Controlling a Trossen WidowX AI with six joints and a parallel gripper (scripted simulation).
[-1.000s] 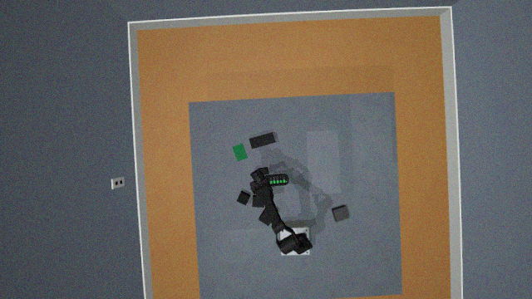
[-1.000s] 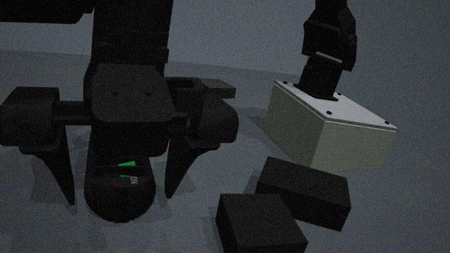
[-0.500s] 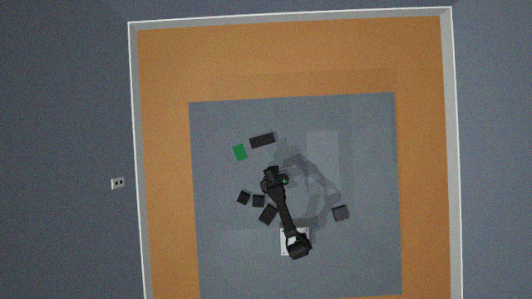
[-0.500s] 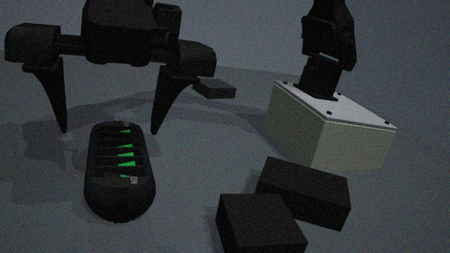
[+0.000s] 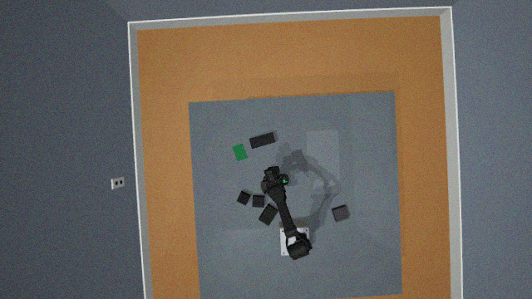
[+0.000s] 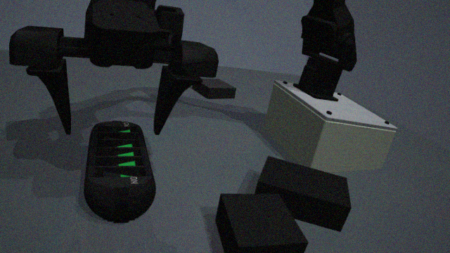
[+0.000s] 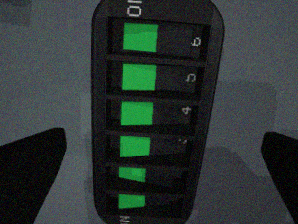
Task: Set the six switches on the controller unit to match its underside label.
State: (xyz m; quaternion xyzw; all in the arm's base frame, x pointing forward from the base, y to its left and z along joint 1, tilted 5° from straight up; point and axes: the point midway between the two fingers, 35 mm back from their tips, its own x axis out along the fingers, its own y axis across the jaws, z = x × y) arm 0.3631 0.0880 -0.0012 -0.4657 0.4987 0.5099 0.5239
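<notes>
The dark grey controller unit (image 5: 285, 180) (image 6: 119, 198) (image 7: 157, 96) sits flat on its base on the bench, its switches facing up. In the wrist view all the green ends show on the left; the numbers 6, 5, 4 and 3 show on the right, and 6 is at the top. The second green end from the bottom looks thinner than most. In the exterior view one green end towards the far end does not show. Exact tilts are hard to tell. The ON label shows on top. My gripper (image 6: 112, 133) (image 7: 165, 140) is open and empty above the unit's far end, one finger at each side.
Dark blocks (image 5: 243, 197) (image 5: 258, 201) (image 5: 268, 214) lie beside the arm; two show in the exterior view (image 6: 261, 218) (image 6: 309, 191). A long dark block (image 5: 263, 139) and a green piece (image 5: 239, 152) lie farther back. Another block (image 5: 341, 213) (image 6: 219, 92) lies right of the base plate (image 5: 283, 249).
</notes>
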